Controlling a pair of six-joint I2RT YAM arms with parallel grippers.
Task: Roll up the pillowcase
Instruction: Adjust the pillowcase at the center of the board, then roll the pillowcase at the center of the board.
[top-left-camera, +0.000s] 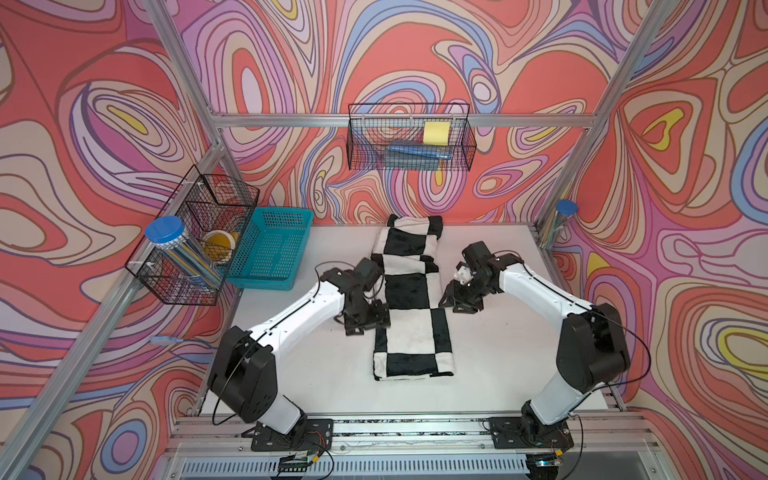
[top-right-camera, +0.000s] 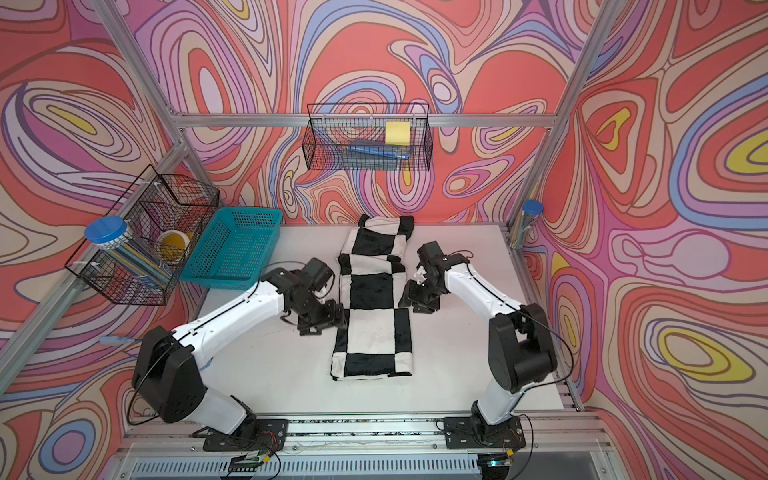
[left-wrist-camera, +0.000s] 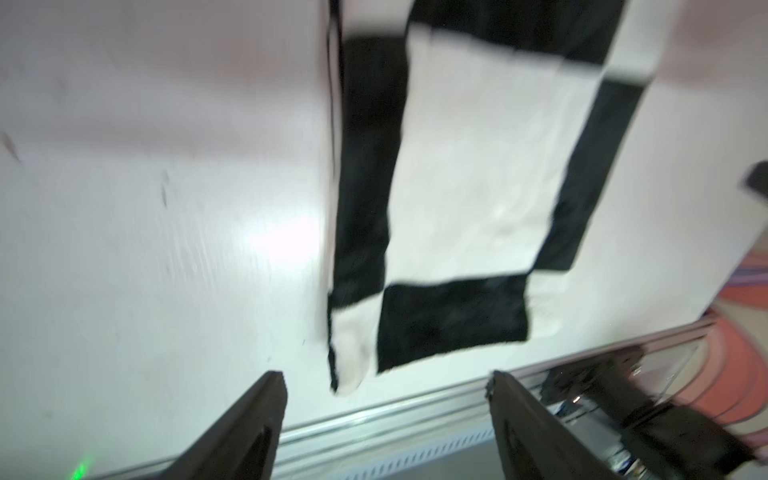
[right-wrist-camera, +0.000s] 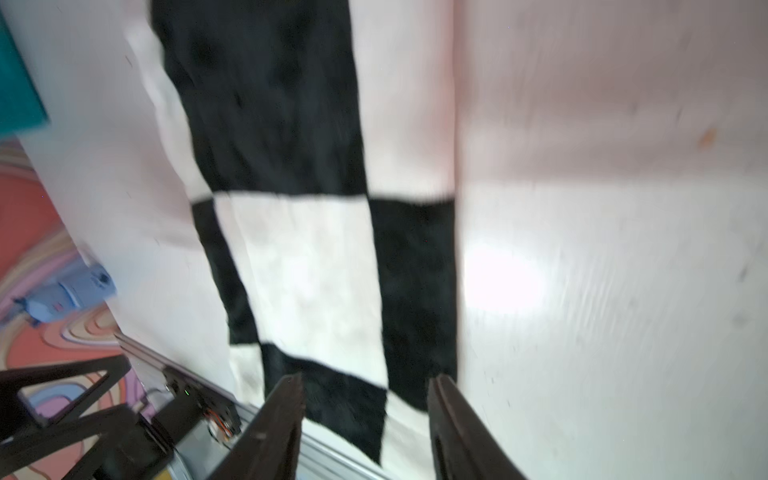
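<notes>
Left gripper: jaws apart, nothing between. Right gripper: likewise apart, empty. They flank pillowcase mid-length, one each side. Pillowcase lies as long folded strip on table, far end rumpled.

Your risks: pinch top layer only, fold opens; uneven pull, roll goes skew; plush may slip.

Teal basket: empty. Side wire basket: blue-lidded jar, yellow roll. Back wire basket: yellow pad, blue item.

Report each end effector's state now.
Left end effector: open, holding nothing.
Right end effector: open, holding nothing.
</notes>
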